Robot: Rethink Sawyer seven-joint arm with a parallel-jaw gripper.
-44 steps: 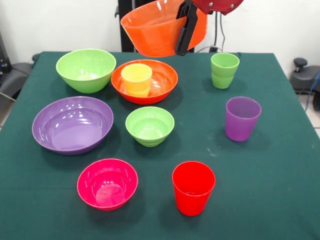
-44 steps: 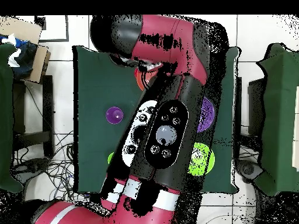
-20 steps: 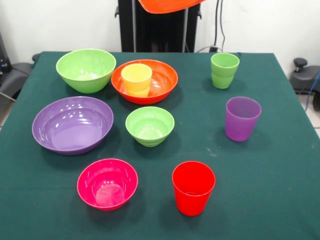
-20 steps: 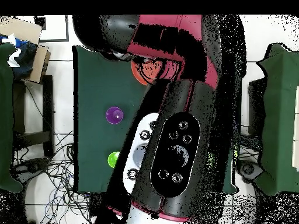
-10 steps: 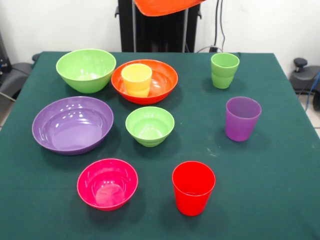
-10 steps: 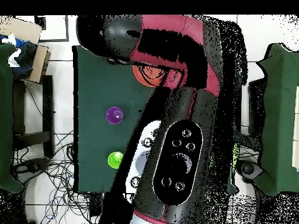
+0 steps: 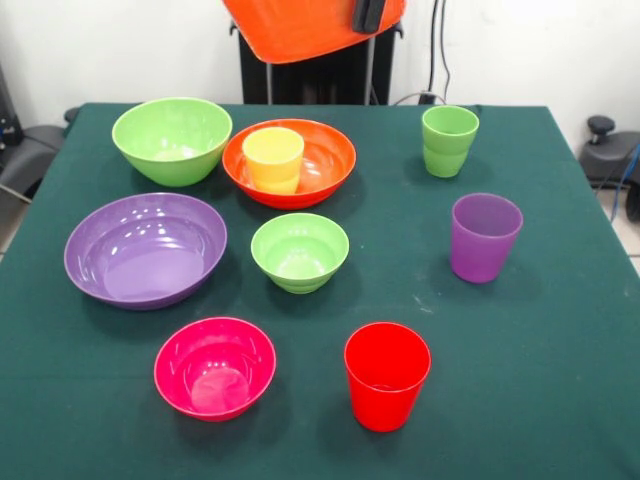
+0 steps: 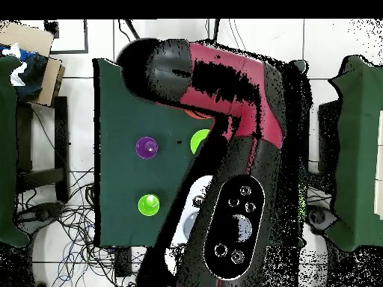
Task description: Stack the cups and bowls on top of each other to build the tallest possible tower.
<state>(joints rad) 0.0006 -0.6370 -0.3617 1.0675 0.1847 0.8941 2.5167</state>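
Fingers point(image 7: 368, 14) clamp the orange bowl point(image 7: 300, 28) — tilted, raised above the table point(image 7: 540, 300).

Glossy orange plastic bowl point(image 7: 305, 25) tilted, lifted above the counter's far edge, a black end effector finger point(image 7: 368, 14) on its rim. Yellow plastic tumbler point(image 7: 273, 159) upright inside large orange bowl point(image 7: 325, 160). All other cups and bowls upright, apart: large lime bowl point(image 7: 172, 139), purple bowl point(image 7: 145, 249), small lime bowl point(image 7: 299, 252), magenta bowl point(image 7: 214, 367), red cup point(image 7: 386, 375), purple cup point(image 7: 484, 237), light green cup point(image 7: 449, 140).
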